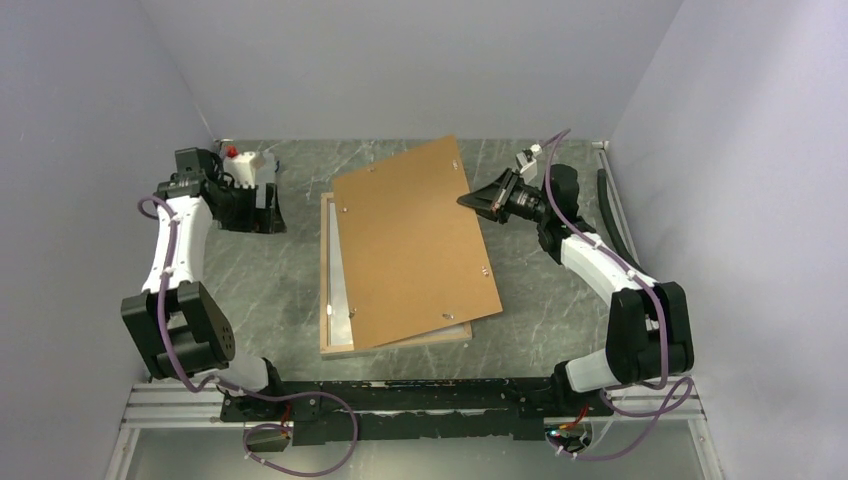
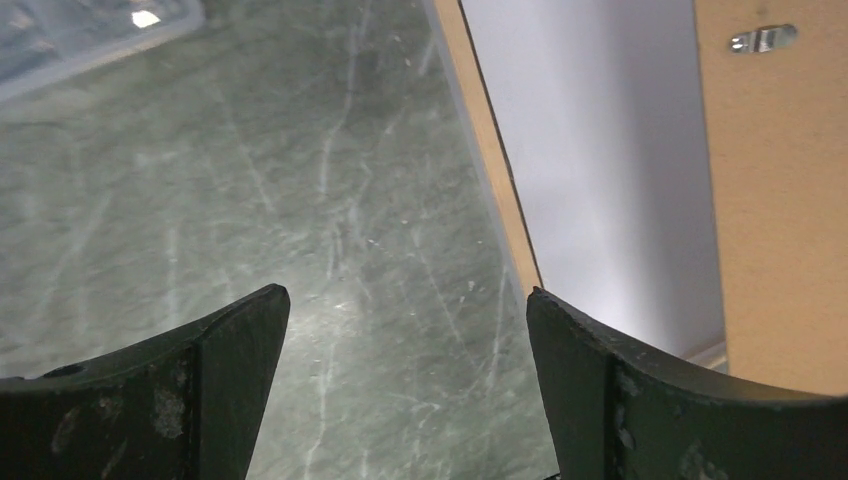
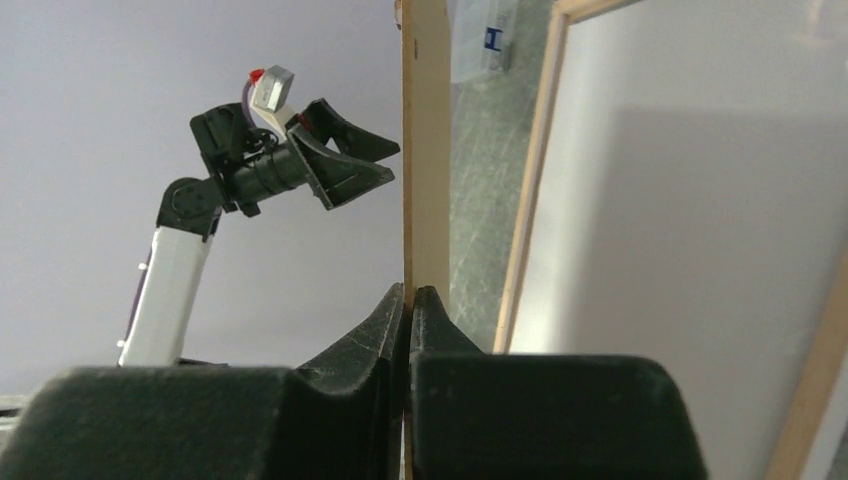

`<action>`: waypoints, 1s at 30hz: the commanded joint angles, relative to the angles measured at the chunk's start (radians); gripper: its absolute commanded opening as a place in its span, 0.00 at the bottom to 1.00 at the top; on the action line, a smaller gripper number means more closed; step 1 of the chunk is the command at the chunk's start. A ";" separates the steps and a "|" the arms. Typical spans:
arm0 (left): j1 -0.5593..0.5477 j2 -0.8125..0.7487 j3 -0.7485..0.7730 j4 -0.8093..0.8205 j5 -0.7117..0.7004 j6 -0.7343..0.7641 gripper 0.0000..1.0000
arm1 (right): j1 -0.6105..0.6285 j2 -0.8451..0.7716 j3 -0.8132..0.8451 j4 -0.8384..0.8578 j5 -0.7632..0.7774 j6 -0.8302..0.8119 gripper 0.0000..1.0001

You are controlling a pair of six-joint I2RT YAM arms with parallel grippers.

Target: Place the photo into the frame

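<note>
The frame [image 1: 326, 262] lies back side up on the table, its light wood border showing at the left and front. A white sheet [image 1: 340, 280] fills it, seemingly the photo's plain back; no dark picture side shows. My right gripper [image 1: 470, 201] is shut on the right edge of the brown backing board [image 1: 415, 245] and holds it tilted over the frame. In the right wrist view the fingers [image 3: 410, 292] pinch the board's thin edge [image 3: 425, 150]. My left gripper [image 1: 264, 210] is open and empty, left of the frame [image 2: 490, 150].
The green marble table [image 1: 260, 290] lies between grey walls on the left, back and right. A black strip [image 1: 605, 200] runs along the right wall. The board's small metal clip [image 2: 762, 39] shows in the left wrist view. The left arm [image 3: 290, 165] shows beyond the board.
</note>
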 commanded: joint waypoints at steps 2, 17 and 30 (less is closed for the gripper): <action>-0.055 0.041 -0.085 0.071 0.044 -0.063 0.93 | -0.010 -0.007 0.061 -0.027 -0.016 -0.063 0.00; -0.177 0.201 -0.205 0.252 -0.010 -0.202 0.74 | -0.010 0.076 0.056 -0.012 -0.024 -0.080 0.00; -0.214 0.289 -0.216 0.300 -0.005 -0.234 0.40 | 0.017 0.168 0.053 0.069 -0.029 -0.045 0.00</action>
